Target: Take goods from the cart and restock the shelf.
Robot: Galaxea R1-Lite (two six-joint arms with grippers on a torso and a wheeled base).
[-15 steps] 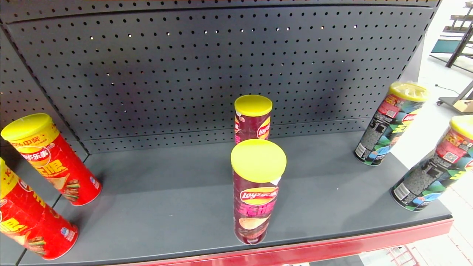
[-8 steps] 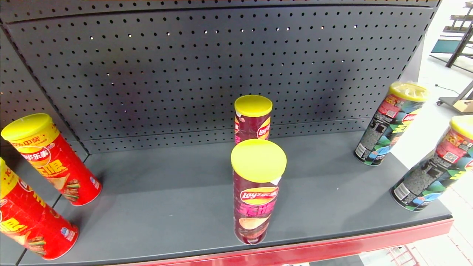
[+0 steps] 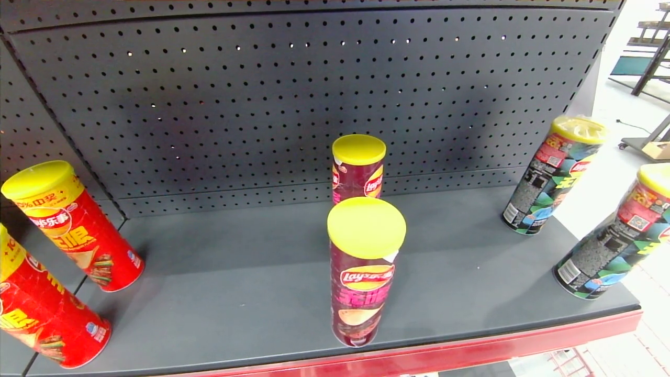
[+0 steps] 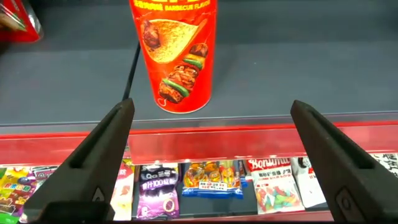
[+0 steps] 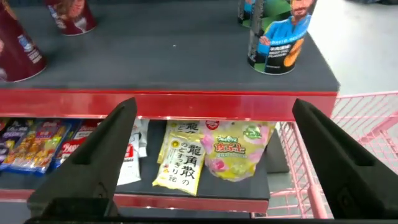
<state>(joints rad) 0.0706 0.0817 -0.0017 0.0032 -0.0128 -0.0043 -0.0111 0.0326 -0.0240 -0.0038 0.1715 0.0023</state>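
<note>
The dark grey shelf [image 3: 251, 283] holds chip cans with yellow lids. Two red cans [image 3: 73, 225] stand at the left, two maroon cans [image 3: 364, 269] in the middle, two black-and-green cans [image 3: 555, 175] at the right. My left gripper [image 4: 211, 162] is open, held below and in front of the shelf's red front edge [image 4: 205, 134], facing a red can [image 4: 176, 53]. My right gripper [image 5: 211, 162] is open too, in front of the red edge [image 5: 186, 102], with a maroon can [image 5: 15, 46] and a black-and-green can [image 5: 277, 37] on the shelf beyond.
A perforated back panel [image 3: 293, 99] closes the shelf behind. Snack bags [image 4: 211, 180] fill the lower shelf under the left gripper, and more bags [image 5: 211, 152] lie under the right one. A pink wire cart [image 5: 354, 155] stands at the shelf's right end.
</note>
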